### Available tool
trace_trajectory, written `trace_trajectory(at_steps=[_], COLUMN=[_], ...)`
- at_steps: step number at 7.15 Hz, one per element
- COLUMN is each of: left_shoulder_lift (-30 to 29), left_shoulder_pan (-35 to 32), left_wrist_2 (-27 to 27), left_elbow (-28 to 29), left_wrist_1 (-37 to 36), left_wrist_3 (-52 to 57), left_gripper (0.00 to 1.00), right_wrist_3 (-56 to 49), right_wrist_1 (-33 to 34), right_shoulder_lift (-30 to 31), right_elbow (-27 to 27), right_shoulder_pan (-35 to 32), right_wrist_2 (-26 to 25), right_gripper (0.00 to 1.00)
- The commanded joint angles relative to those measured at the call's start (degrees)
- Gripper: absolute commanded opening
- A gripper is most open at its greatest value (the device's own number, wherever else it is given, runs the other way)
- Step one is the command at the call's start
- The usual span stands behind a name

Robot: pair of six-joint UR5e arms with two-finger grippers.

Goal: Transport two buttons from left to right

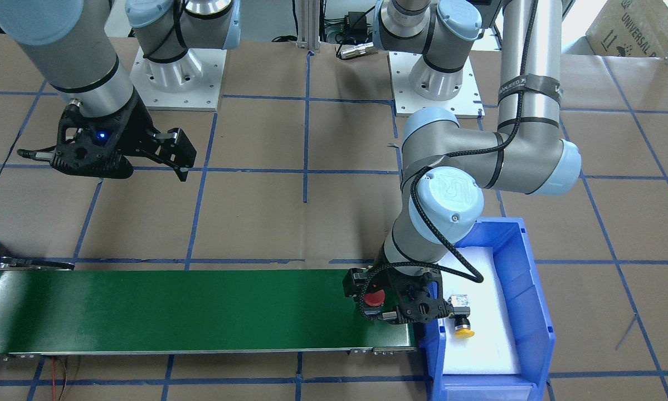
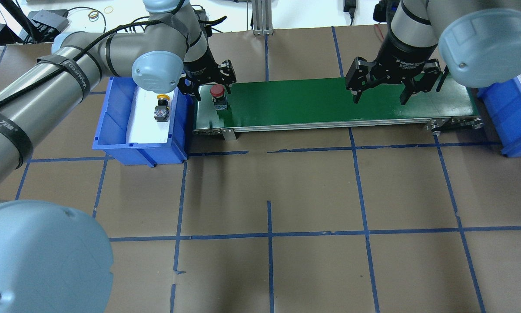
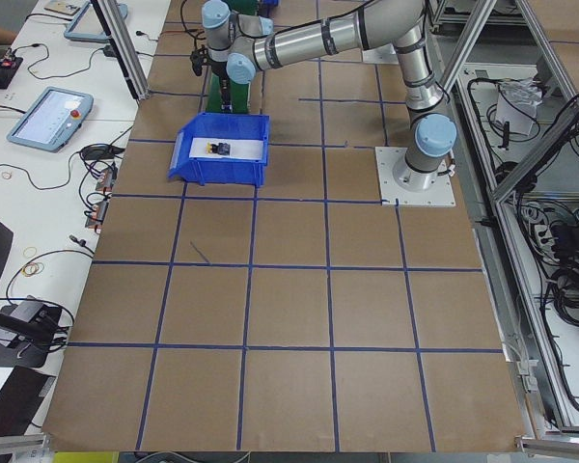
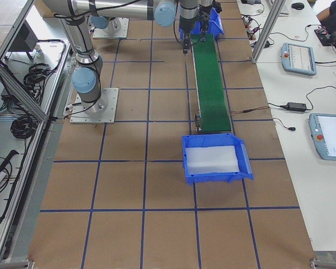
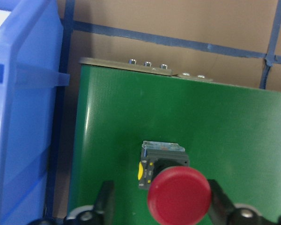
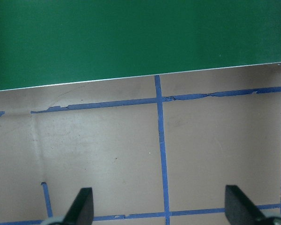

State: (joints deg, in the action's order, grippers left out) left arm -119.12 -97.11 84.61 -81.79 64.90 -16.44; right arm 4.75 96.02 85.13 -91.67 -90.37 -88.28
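- Left gripper point(image 5: 163, 208): jaws part open, straddling the red button point(image 5: 179, 197). In the left wrist view one finger point(image 5: 107, 201) stands clear of the button's body with green showing between. The other finger point(image 5: 219, 202) sits just beside the red cap, and I cannot tell whether it touches.
- I read no firm grip on the red button. It stands upright, cap up, on the green belt point(image 2: 308, 100), at the end next to the blue bin point(image 2: 112, 113).
- Yellow button point(image 2: 161, 108): lies on its side on the white foam point(image 2: 145, 126) inside that bin, well apart from either gripper. Its cap points to the far side of the bin in the overhead view.
- Right gripper point(image 6: 160, 206): jaws wide open, nothing between them. Its wrist view shows only brown paper, blue tape lines and the belt's edge below.
- In the overhead view the right gripper hangs near the belt's other end. The front view places it above the table on the robot's side of the belt.
- A second blue bin point(image 4: 215, 162) with white foam sits just past that end of the belt.
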Motion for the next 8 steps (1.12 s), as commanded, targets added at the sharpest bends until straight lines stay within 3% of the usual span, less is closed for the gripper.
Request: trace_trajectory(at_steps=[1,3,5,7,8], left_shoulder_lift=[4.5,5.6,5.4,4.5,3.3], left_shoulder_pan=[0.0,4.9,12.8,14.2,14.9], left_wrist_2=[-2.0,-0.6,-0.3,-0.4,-0.5], left_elbow=[1.0,1.5,0.1,-3.5,-3.1], left_wrist_1=[0.9,2.7,3.7,3.7,3.4], left_wrist_3=[0.4,0.8,16.5,17.7,17.7], left_gripper=[1.00,1.00,1.00,1.00,1.00], right_wrist_3=[-4.0,-22.1,-38.2,-46.4,-56.4], right_wrist_1=[5.9,6.8,7.4,7.5,7.7], right_shoulder_lift=[-1.7,-4.5,-7.9,-11.8,-13.1], right_elbow=[-1.2,-1.1,0.3,3.6,3.6], right_shoulder_pan=[0.2,0.8,4.2,4.6,5.4], right_wrist_2=[0.5,-0.2,-2.9,-3.3,-2.2], right_gripper=[1.00,0.98,0.99,0.99,0.99])
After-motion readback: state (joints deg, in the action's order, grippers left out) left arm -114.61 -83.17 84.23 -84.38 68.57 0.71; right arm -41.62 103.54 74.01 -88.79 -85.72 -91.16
